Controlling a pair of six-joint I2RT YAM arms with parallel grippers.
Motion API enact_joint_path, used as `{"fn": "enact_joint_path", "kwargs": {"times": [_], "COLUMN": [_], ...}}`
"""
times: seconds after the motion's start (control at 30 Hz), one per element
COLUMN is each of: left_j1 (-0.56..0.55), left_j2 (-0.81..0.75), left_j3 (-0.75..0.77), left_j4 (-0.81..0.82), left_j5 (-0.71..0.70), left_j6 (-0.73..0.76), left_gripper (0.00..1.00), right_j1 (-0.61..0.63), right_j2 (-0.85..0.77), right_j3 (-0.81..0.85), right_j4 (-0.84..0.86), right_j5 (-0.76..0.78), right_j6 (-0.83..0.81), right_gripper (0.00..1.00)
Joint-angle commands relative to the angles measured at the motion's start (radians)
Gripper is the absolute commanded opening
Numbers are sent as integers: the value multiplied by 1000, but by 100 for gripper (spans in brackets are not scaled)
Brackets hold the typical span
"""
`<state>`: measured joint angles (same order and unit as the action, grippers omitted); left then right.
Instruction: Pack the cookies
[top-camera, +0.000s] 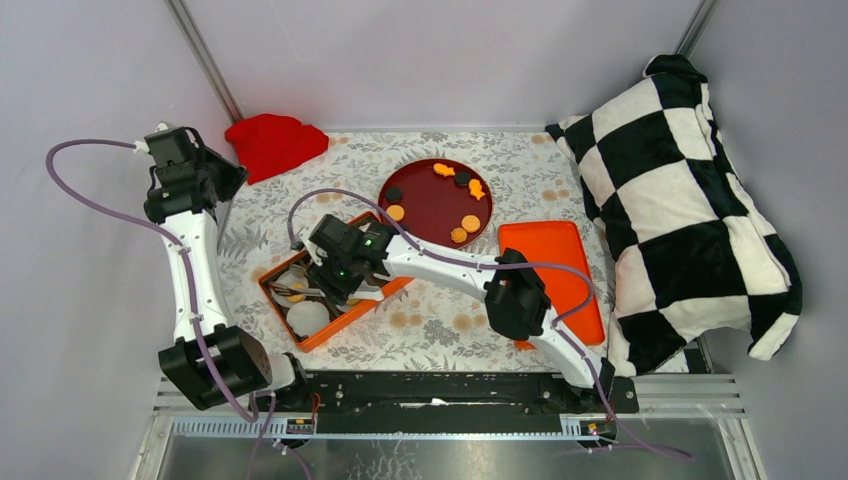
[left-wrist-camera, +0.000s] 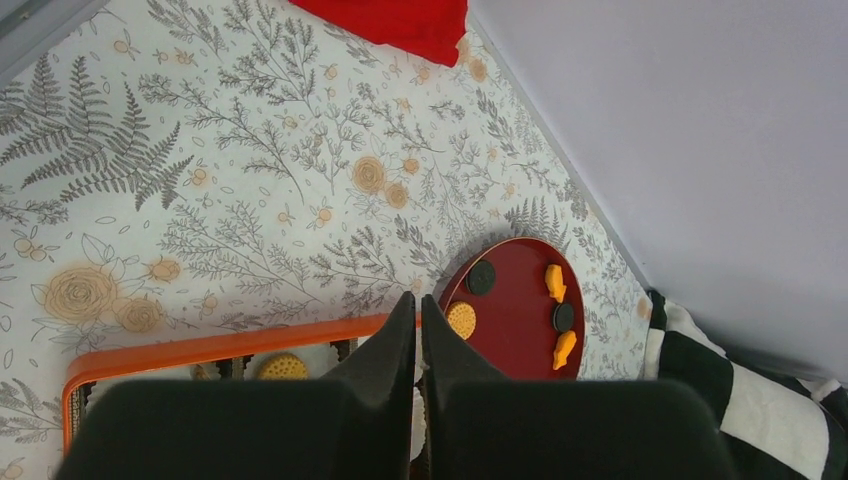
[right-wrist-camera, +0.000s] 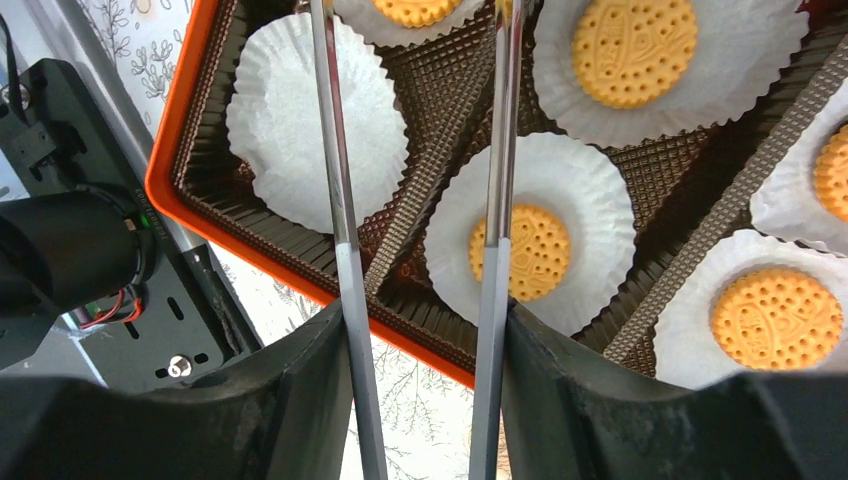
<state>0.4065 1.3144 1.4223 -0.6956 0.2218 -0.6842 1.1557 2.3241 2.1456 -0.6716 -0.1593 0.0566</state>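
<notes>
The orange box (top-camera: 352, 322) holds white liners. In the right wrist view several liners each hold a round orange-yellow cookie (right-wrist-camera: 633, 50), one of them (right-wrist-camera: 530, 255) lying right under the tongs. One liner (right-wrist-camera: 290, 130) is empty. My right gripper (right-wrist-camera: 427, 310) is half open around metal tongs (right-wrist-camera: 335, 180), whose two arms stand apart above the box. It also shows in the top view (top-camera: 338, 272). More cookies (top-camera: 470, 223) lie on the dark red plate (top-camera: 430, 205). My left gripper (top-camera: 190, 165) is raised at the back left, shut and empty (left-wrist-camera: 418, 300).
An orange lid (top-camera: 570, 240) lies right of the box, partly under my right arm. A red cloth (top-camera: 275, 143) sits at the back left. A black-and-white checkered pillow (top-camera: 690, 210) fills the right side. The plate also holds dark round biscuits (top-camera: 394, 193) and orange fish-shaped ones (top-camera: 443, 170).
</notes>
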Motion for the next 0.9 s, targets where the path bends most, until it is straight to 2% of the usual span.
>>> {"fn": "enact_joint_path", "kwargs": {"times": [0.0, 0.13, 0.33, 0.5, 0.63, 0.87], "left_j1": [1, 1, 1, 0, -3, -4], "left_j2": [-35, -44, -65, -68, -57, -55], "left_j3": [-7, -5, -8, -32, -49, -55], "left_j4": [49, 51, 58, 71, 81, 81], "left_j5": [23, 31, 37, 56, 76, 77], "left_j6": [29, 26, 23, 16, 12, 14], "left_gripper": [7, 7, 8, 8, 8, 8], "right_j1": [1, 1, 1, -3, -47, -179], "right_j2": [-76, -175, -405, -580, -630, -602], "right_j3": [-22, -103, -286, -457, -549, -703], "right_j4": [64, 101, 162, 192, 172, 189], "right_j5": [51, 100, 218, 407, 517, 490], "right_j6": [-7, -5, 6, 5, -3, 1], "right_gripper": [55, 53, 52, 50, 50, 50]}}
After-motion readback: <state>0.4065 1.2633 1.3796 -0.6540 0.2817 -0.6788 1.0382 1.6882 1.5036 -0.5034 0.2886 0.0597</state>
